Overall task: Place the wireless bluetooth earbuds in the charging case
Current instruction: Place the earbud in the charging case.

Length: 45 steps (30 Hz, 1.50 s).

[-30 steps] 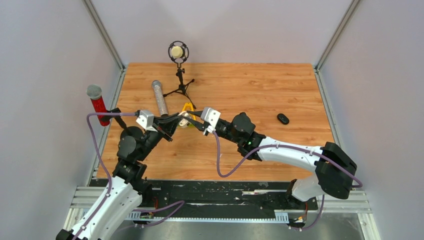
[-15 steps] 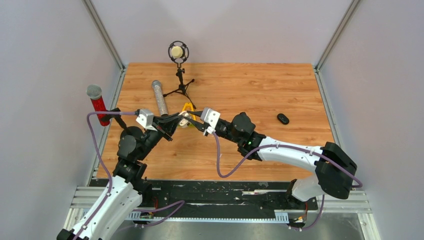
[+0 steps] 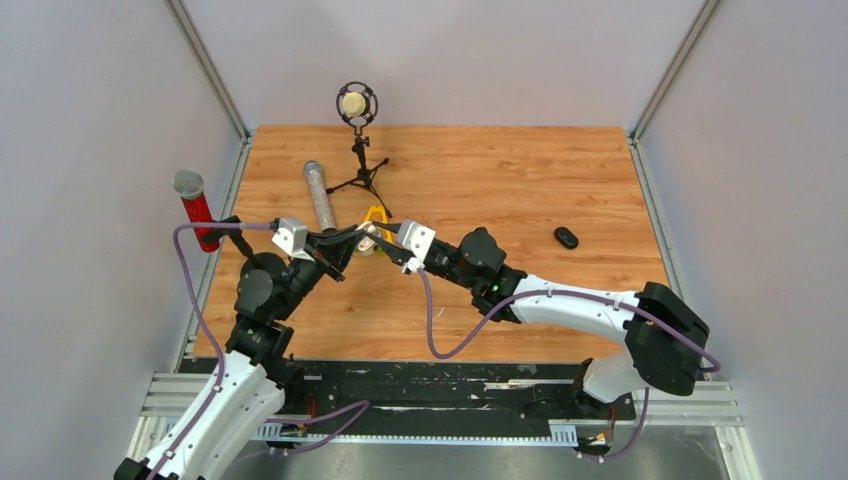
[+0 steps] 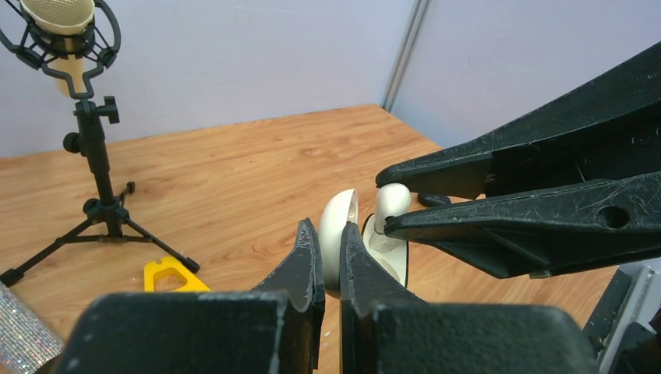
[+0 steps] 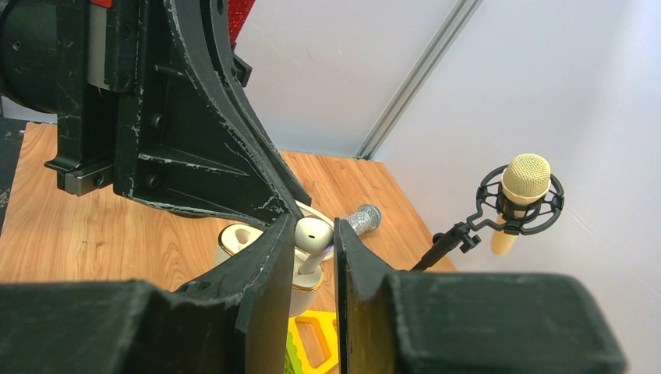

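Right jaws edged left; white earbud [image 5: 313, 232] over seemingly open case [image 5: 238, 236].

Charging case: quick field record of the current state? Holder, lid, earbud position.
case: lid open
holder: left end effector, shut on the lid
earbud: pinched in right end effector, stem pointing down into the case
seated: not yet, head above the rim
second earbud: cannot tell
nearby: yellow piece on the table
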### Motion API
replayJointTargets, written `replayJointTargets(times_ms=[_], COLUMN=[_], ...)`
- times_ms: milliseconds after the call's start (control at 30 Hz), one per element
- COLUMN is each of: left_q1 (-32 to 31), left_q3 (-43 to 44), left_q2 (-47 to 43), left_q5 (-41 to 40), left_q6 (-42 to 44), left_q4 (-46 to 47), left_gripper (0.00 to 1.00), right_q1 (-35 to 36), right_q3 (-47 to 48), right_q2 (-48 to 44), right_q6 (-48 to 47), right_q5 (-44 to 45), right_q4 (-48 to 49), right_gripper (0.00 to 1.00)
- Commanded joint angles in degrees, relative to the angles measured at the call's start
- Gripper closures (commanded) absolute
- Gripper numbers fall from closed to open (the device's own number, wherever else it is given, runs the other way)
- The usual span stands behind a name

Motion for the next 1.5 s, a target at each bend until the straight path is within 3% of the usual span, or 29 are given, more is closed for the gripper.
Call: replayJointTargets(times_ms=[0,400,933,1100,1200,1467], left_q1=[0.2,0.3,0.3,0.3,0.3,0.3], left_q3=[3.4,3.7,3.8,3.6,3.6,3.8], left_q2=[-0.8,-0.4,-0.9,-0.6,-0.5,-0.5], left_q5=[-0.6,-0.4,1.4,1.4,1.3,1.5], left_q6=[0.4,0.9,4.4,4.1,4.1,4.2], left_q4=[6.2,6.0,5.8,5.9,5.7,5.0], left_gripper=[1.00,1.00,1.00,1.00,1.00,1.00], right_q1=[0.1,-0.1,-0.2,-0.1,-0.2,-0.2], right_q3=[-0.9,-2.3,2.7,3.9,5.1,5.2], right_q2=[0.1,-4.5,-0.7,-1.4,-1.7,-4.8], right_q6=[-1.4,-2.1,-2.0,-0.6,0.0,3.3], right_q5=[1.7,-5.1,-5.3,-5.6,-6.2,-7.1], right_q4=[-1.5,-7.1,-12.3,-15.6,-17.7,-18.0], right_gripper=[1.00,1.00,1.00,0.68,0.56,0.45])
